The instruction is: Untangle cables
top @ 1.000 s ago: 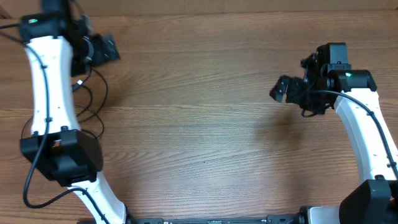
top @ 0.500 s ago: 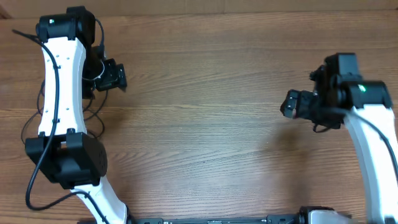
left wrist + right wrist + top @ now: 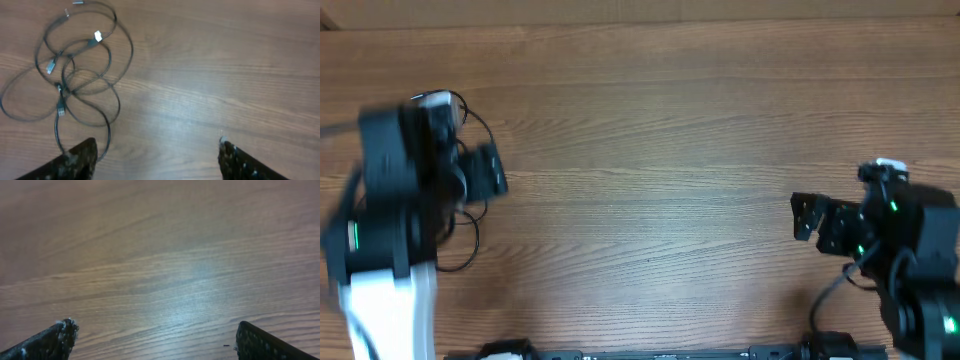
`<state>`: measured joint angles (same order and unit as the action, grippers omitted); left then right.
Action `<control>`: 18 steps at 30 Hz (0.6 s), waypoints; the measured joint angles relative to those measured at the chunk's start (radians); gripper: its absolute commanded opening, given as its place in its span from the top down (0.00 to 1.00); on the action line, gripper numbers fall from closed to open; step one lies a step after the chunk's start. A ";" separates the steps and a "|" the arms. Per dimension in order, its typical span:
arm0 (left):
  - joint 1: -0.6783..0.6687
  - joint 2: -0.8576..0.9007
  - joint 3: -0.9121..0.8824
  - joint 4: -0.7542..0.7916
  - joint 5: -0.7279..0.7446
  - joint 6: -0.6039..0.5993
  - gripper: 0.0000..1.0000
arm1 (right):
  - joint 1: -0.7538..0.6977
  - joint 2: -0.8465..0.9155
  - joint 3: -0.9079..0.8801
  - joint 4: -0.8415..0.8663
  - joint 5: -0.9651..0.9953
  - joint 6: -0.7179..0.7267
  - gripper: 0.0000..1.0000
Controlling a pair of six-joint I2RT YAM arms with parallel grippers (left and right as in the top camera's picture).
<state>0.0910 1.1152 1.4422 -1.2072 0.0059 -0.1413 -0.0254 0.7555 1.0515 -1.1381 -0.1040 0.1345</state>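
in the left wrist view my left gripper (image 3: 156, 145) stands wide open and has hold of nothing. its two scuffed black fingers (image 3: 75, 160) show at the lower corners of the frame, with plain wood between them. the thin black cables with small silver-tipped plugs (image 3: 65, 85) lie on the brown wood-grain tabletop (image 3: 210, 70), up and to the left of my fingers. they sit in a loose tangle of overlapping loops, with several plugs lying inside the loops. one strand runs down to just beside my left-hand finger. i cannot tell whether it touches.

in the right wrist view my right gripper (image 3: 152, 330) is also spread wide and holds nothing. the dark fingertips (image 3: 50, 340) sit at the bottom corners, and only wood grain shows between and ahead of them.

in the overhead view my left arm is a blurred white and black shape at the left edge, with its gripper pointing right. thin black loops show beside and partly under the arm. my right arm sits at the lower right with its gripper pointing left, well apart from the cables.
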 measured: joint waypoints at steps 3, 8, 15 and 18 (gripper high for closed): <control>0.000 -0.219 -0.161 0.092 0.000 0.007 0.26 | 0.000 -0.059 0.000 -0.002 0.000 0.000 0.00; 0.000 -0.459 -0.307 0.115 0.000 0.006 0.26 | 0.000 -0.060 0.000 0.001 -0.001 0.000 0.00; 0.000 -0.521 -0.312 0.009 0.000 0.006 0.26 | 0.000 -0.052 0.000 0.000 -0.001 0.000 0.00; 0.000 -0.520 -0.319 -0.047 0.000 0.006 0.26 | 0.000 -0.051 0.000 0.001 -0.001 0.000 0.00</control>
<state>0.0910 0.5957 1.1236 -1.2541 0.0059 -0.1349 -0.0254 0.7044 1.0515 -1.1370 -0.1051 0.1345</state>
